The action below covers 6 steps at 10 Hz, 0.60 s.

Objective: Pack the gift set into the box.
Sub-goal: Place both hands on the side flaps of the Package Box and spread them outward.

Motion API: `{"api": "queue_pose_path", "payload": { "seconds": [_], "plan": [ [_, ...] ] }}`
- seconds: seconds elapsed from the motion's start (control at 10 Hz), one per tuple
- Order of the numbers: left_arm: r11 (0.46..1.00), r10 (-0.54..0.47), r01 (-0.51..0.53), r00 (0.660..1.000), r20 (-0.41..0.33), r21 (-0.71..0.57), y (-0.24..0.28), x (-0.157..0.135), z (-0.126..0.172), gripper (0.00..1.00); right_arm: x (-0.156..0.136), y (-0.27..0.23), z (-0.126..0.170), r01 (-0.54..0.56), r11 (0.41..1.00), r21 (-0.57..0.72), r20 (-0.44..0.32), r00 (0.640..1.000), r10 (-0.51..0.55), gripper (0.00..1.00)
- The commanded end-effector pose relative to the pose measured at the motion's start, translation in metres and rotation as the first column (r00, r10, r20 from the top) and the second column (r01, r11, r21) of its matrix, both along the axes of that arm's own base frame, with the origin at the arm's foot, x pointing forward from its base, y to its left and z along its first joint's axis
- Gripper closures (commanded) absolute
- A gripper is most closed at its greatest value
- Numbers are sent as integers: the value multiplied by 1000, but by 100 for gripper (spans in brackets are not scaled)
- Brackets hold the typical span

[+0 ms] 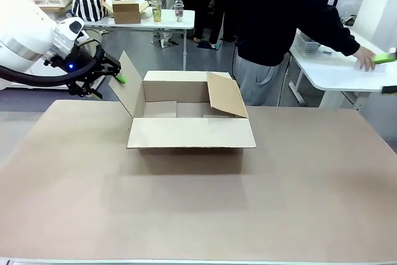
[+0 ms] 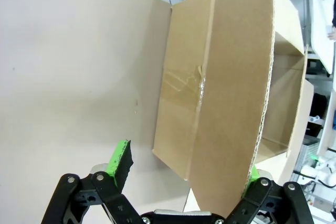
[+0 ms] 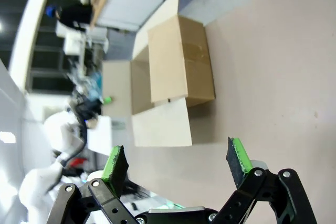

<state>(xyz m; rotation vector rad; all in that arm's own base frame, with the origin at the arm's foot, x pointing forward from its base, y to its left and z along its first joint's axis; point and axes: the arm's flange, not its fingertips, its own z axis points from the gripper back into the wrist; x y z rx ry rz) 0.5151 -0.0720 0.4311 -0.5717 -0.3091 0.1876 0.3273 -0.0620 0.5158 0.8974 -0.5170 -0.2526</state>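
"Where's the box point(image 1: 192, 133) sitting?"
"Middle of the table's far edge, flaps open."
"And the left gripper point(image 2: 186, 166)?"
"Jaws spread wide, with the box's left flap point(image 1: 126, 85) standing between the fingers point(image 2: 119, 158), not clamped."
"The right gripper point(image 3: 178, 161)?"
"Wide open too, well apart from the box."
"The person?"
"Far side, hand point(image 1: 366, 60) on a white side table point(image 1: 335, 77), on something pale. I can't tell what."

Table point(image 1: 198, 215), pale brown top, carried one item: the box point(image 1: 192, 116), brown corrugated, flaps open, set just ahead of the spread fingers of the left gripper point(image 2: 186, 165), one side flap between them, and well beyond those of the right gripper point(image 3: 176, 150).
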Motion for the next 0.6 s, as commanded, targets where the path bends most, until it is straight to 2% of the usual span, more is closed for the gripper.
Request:
{"api": "queue_pose_path", "payload": {
  "seconds": [0.0,0.1,0.2,0.3,0.4,0.5],
  "plan": [
    [1000,11,-11,1000,-4,10,1,-2,4,0,55,100,9,-85,975,-205,94,990,106,0],
    [1000,11,-11,1000,-4,10,1,-2,4,0,65,153,3,-59,948,-314,154,982,112,0],
    [1000,11,-11,1000,-4,10,1,-2,4,0,68,202,-7,-87,925,-371,221,959,179,0],
    [1000,11,-11,1000,-4,10,1,-2,4,0,63,252,-20,-150,879,-453,294,905,306,0],
    [1000,11,-11,1000,-4,10,1,-2,4,0,55,295,-28,-134,823,-552,335,868,366,0],
    [1000,11,-11,1000,-4,10,1,-2,4,0,45,328,-36,-162,760,-629,332,828,452,0]
  ]
}}
